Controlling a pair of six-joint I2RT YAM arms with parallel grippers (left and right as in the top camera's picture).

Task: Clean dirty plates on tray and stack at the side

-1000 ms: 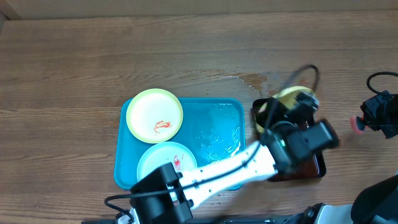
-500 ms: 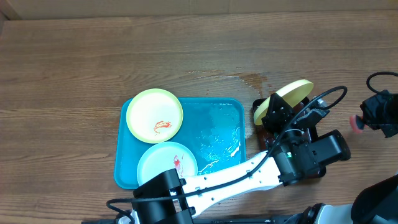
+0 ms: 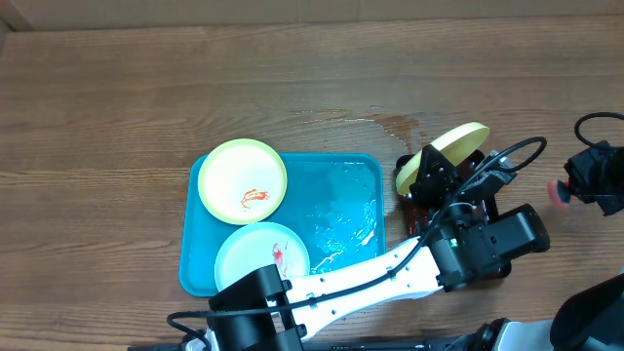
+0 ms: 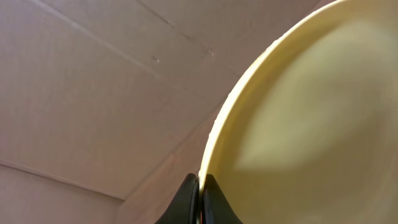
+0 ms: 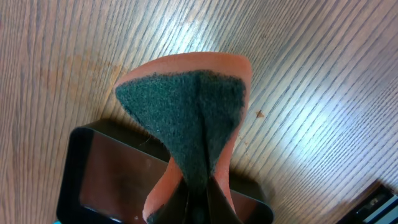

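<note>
On the turquoise tray (image 3: 346, 200) lie two plates: a yellow-green one (image 3: 243, 179) with a red smear, and below it a pale blue one (image 3: 255, 255), also smeared red and partly under my left arm. A third pale yellow plate (image 3: 453, 146) is tilted on edge above the dark tray, with my left gripper (image 3: 429, 177) shut on its rim. The left wrist view shows that plate (image 4: 311, 118) pinched between the left gripper's (image 4: 200, 185) black fingertips. At the far right, my right gripper (image 3: 575, 190) is shut on an orange sponge (image 5: 186, 106) with a green scouring face.
A smaller dark reddish-brown tray (image 3: 403, 185) with a black rim sits just right of the turquoise tray and shows under the sponge in the right wrist view (image 5: 106, 174). A wet patch (image 3: 390, 124) marks the wood above it. Water glistens on the turquoise tray's right half.
Over the last second my left arm rose a little and turned its wrist, tipping the yellow plate up on edge over the dark tray. The right arm has stayed put.
</note>
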